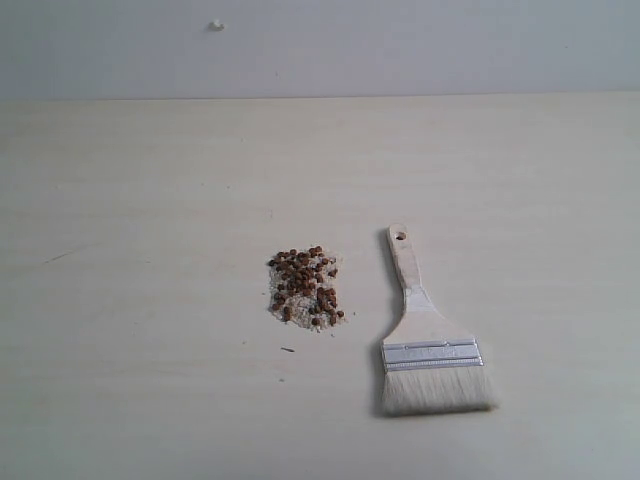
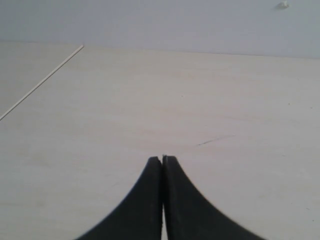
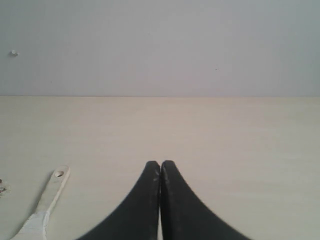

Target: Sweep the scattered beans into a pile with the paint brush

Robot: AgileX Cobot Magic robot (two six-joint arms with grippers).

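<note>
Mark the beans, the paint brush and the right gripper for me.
beans (image 1: 304,288), exterior view, middle of the pile.
paint brush (image 1: 424,325), exterior view, wide part of the handle.
right gripper (image 3: 160,163), right wrist view, between the closed tips.

I saw the beans (image 1: 305,287) lying in one cluster near the middle of the worktop (image 1: 140,300). The paint brush (image 1: 428,345) lay flat on the worktop just to their right, not touching them, its handle end toward the far edge and its bristles toward the near edge.
</note>
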